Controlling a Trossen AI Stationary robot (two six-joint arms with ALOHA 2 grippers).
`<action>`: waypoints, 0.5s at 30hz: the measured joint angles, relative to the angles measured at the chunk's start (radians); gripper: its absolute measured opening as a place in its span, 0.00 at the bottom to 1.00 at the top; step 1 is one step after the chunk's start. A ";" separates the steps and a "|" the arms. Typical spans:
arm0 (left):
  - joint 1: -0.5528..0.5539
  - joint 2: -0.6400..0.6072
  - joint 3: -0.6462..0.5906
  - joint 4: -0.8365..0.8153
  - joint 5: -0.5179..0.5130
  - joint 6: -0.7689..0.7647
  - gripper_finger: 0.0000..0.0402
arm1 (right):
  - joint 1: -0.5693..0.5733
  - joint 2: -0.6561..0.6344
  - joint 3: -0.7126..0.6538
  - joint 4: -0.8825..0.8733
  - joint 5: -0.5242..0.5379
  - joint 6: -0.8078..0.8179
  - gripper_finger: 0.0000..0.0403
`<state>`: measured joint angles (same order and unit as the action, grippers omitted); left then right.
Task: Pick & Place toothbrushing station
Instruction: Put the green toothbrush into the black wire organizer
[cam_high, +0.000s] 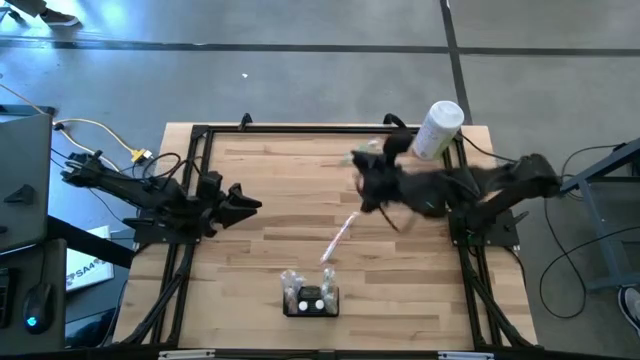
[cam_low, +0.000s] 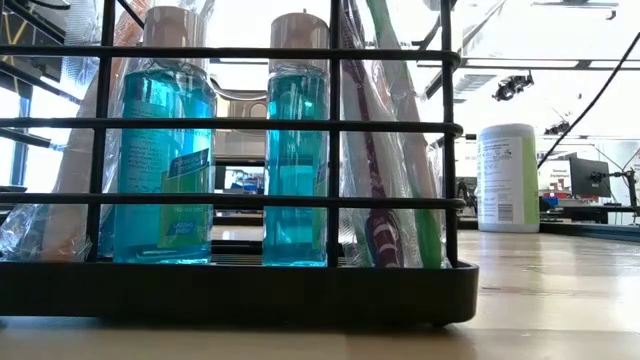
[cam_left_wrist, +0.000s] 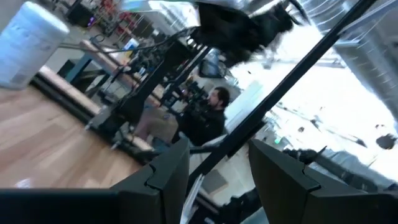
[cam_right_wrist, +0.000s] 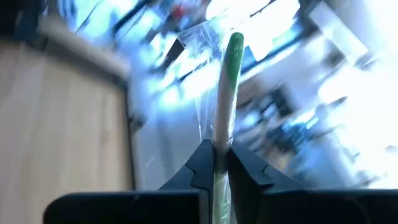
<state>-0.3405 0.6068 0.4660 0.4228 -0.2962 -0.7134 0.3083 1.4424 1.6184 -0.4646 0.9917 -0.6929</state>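
- The right gripper (cam_right_wrist: 214, 165) is pinched tight on a green-and-white toothbrush in a clear plastic wrapper (cam_right_wrist: 225, 93), whose green end sticks out past the dark fingertips.
- In the high view this right gripper (cam_high: 368, 172) hangs blurred over the table's far right part, near a tall white cylindrical container (cam_high: 438, 129) standing at the far right corner.
- A pink-and-white wrapped toothbrush (cam_high: 339, 236) lies slanted on the light wooden table (cam_high: 260, 250), between that gripper and the station.
- The toothbrushing station, a low black wire holder block (cam_high: 311, 299), sits at the table's near edge, centre.
- The low view shows two blue mouthwash bottles (cam_low: 296, 150) and wrapped toothbrushes (cam_low: 390, 150) upright in it.
- The left gripper (cam_high: 250, 201) waits at the left side, fingers (cam_left_wrist: 165, 180) parted and holding nothing.
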 joint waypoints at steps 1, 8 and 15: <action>0.000 0.021 0.000 0.037 0.000 0.002 0.41 | 0.047 0.005 0.000 0.101 0.039 -0.086 0.04; 0.000 0.159 0.057 0.174 0.052 -0.002 0.41 | 0.241 0.128 0.000 0.753 0.102 -0.696 0.04; 0.000 0.327 0.261 0.147 0.189 0.000 0.56 | 0.254 0.207 0.000 0.781 0.046 -0.728 0.04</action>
<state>-0.3401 0.9341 0.7270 0.5701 -0.1067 -0.7136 0.5626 1.6489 1.6184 0.3161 1.0379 -1.4205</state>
